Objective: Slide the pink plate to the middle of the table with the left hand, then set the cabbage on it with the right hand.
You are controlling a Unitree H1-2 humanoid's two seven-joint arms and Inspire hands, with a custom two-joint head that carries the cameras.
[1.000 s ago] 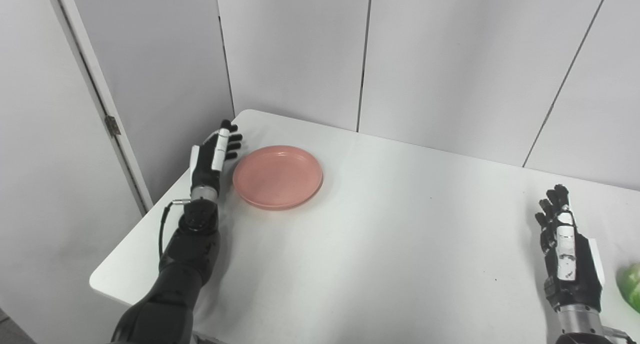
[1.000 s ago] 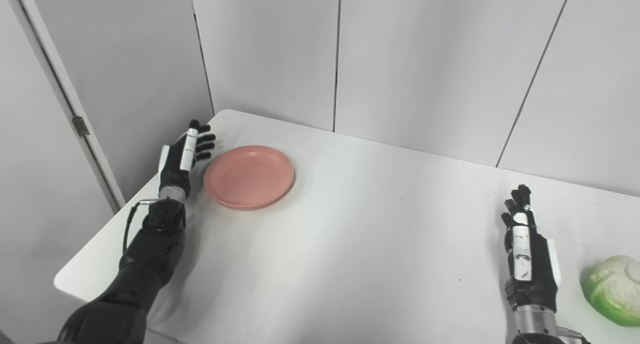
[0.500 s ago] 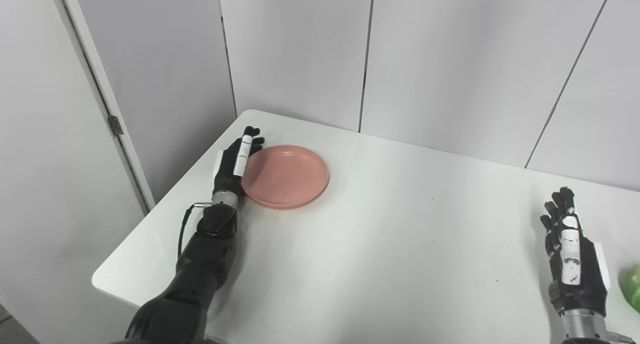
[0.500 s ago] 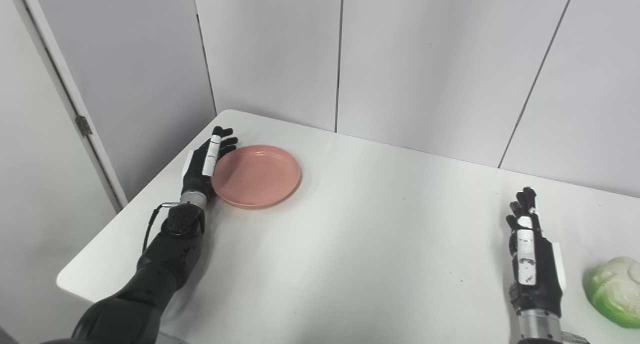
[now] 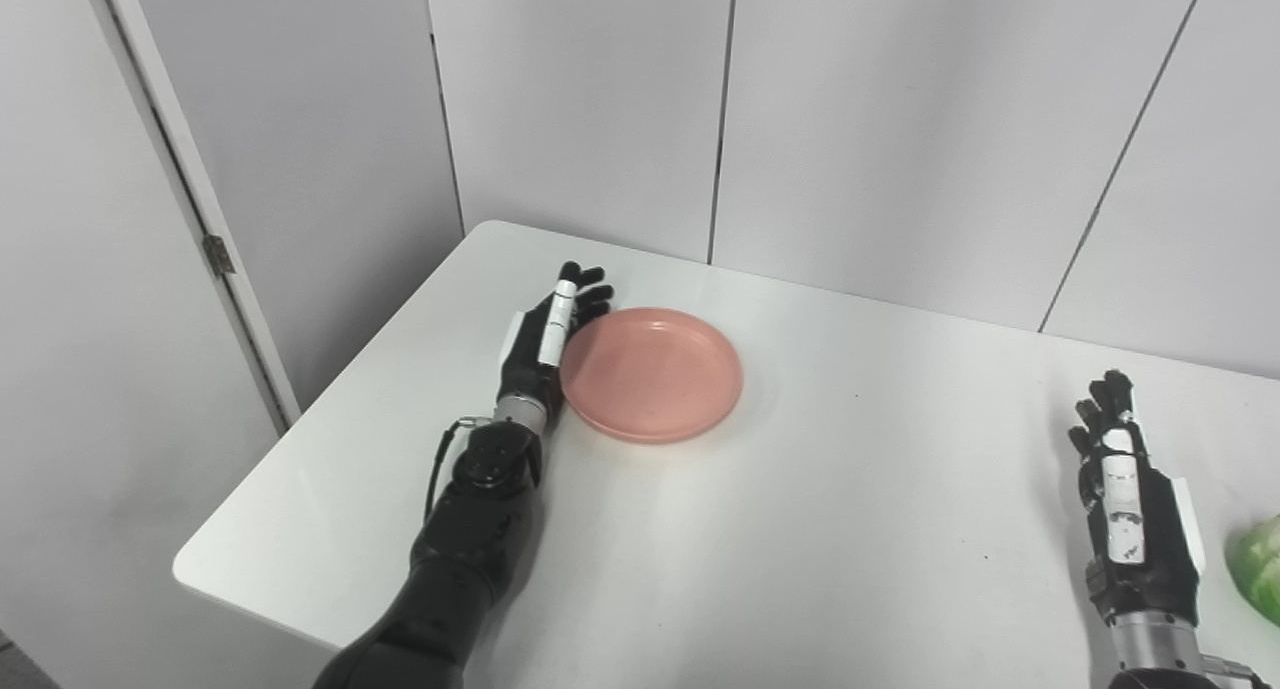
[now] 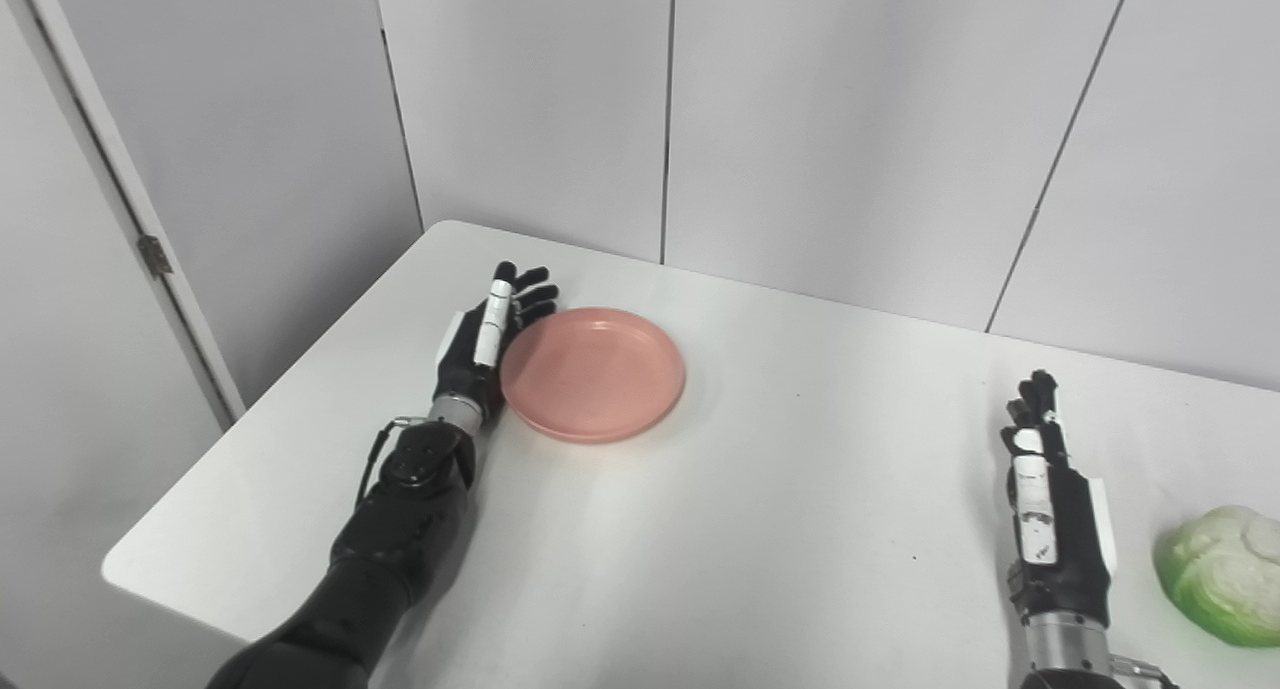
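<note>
The left hand (image 5: 545, 334) stands on edge with its fingers spread and straight, its palm side set flat against the pink plate (image 5: 652, 372) on the plate's left rim, holding nothing. To my eye it is placed like that because a flat hand behind the rim works as a paddle, so the plate can be pushed sideways across the white table (image 5: 800, 529) without being lifted. The plate lies to the right of that hand, touching it or as near as I can tell, and left of the table's middle, so I judge the slide not yet finished. The right hand (image 6: 1045, 514) is well apart from the plate, off to the plate's right and nearer the front edge, upright, fingers extended and apart, empty, which looks like waiting its turn. The cabbage (image 6: 1218, 574) sits just beyond that hand on the side away from the plate, near it but not touching, untouched at the table's right end.
</note>
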